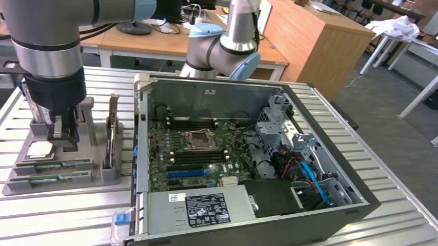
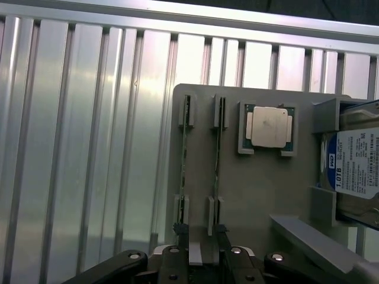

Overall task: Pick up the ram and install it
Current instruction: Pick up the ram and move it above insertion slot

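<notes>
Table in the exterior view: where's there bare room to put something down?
Bare ribbed table lies in front of the grey holder, along the near edge up to the computer case; a narrow strip runs down the case's side on the exterior view's right. The holder is crowded: ram, processor, and the gripper above it.

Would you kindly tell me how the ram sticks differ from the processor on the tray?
The ram sticks are long, narrow and green; the processor is square and silver. The ram sticks stand on edge in slots; the processor lies flat in a recess. Both sit in the grey tray.
</notes>
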You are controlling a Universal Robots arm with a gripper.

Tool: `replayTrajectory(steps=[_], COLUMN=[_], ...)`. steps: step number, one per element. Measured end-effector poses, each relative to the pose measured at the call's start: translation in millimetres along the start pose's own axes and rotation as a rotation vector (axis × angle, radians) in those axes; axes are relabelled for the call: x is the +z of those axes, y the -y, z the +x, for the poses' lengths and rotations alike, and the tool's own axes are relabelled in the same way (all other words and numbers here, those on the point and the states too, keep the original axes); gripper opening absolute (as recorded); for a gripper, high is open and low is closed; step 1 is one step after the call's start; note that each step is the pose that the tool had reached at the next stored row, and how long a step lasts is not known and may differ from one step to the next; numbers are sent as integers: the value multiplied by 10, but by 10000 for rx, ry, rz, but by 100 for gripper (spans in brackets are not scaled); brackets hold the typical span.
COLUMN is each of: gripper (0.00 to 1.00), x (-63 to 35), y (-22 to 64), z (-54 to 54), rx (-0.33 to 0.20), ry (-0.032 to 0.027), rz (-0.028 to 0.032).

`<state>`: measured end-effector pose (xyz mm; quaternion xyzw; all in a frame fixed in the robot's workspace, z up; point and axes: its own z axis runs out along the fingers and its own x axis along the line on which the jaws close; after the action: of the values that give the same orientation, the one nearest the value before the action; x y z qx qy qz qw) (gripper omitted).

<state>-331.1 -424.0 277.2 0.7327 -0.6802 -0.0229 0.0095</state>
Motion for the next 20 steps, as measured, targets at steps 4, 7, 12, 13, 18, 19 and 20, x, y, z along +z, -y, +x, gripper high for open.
replayTrajectory(steps=[4, 7, 12, 13, 18, 19, 20], gripper=[30, 30, 30, 30, 30, 30, 30], x=[12, 21, 35, 38, 52, 55, 57], y=[-12, -17, -25, -27, -34, -36, -38], z=[8, 14, 27, 31, 47, 50, 52], rx=[3, 2, 1, 1, 2, 1, 2], ry=[0, -1, -1, -1, -1, -1, -1], rz=[0, 0, -1, -1, 0, -1, -2])
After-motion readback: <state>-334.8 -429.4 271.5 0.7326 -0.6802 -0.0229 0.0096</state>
